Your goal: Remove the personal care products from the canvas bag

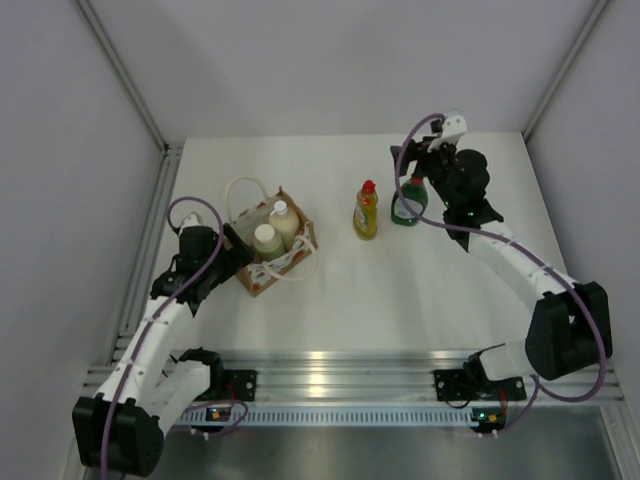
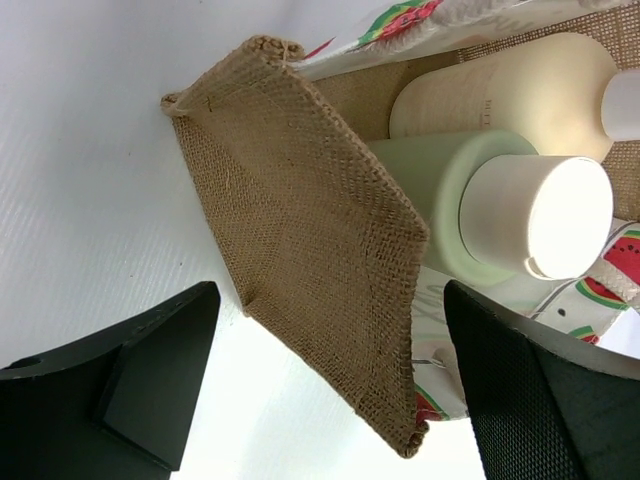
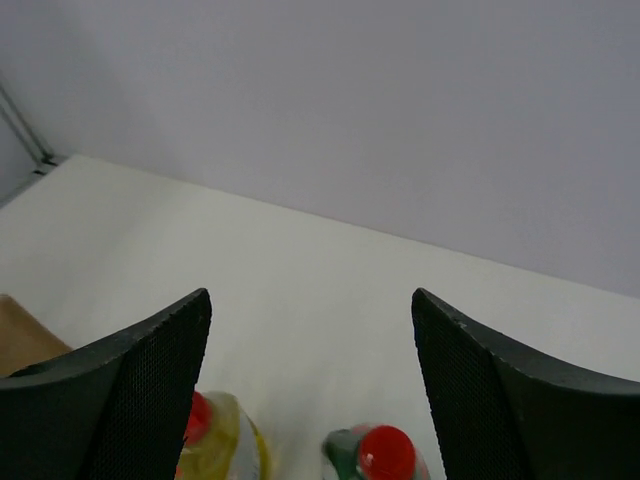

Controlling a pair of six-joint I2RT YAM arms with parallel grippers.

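Observation:
The canvas bag (image 1: pixel 281 255) stands at the left of the table, with the cream cylinder with a white cap (image 1: pixel 265 238) and the cream pump bottle (image 1: pixel 283 222) upright inside. My left gripper (image 1: pixel 238 243) is open at the bag's left side. In the left wrist view the bag's burlap end (image 2: pixel 300 230) lies between the fingers (image 2: pixel 150 370), with the capped cylinder (image 2: pixel 540 215) and the pump bottle (image 2: pixel 500 95) behind it. The yellow bottle (image 1: pixel 366 211) and the green bottle (image 1: pixel 406 202) stand on the table. My right gripper (image 1: pixel 428 172) is open and empty just above the green bottle (image 3: pixel 385 455), with the yellow bottle (image 3: pixel 220 440) to its left.
White rope handles (image 1: pixel 240 190) loop out of the bag towards the back and the front. Grey walls close the table at the back and at both sides. A metal rail (image 1: pixel 330 370) runs along the near edge.

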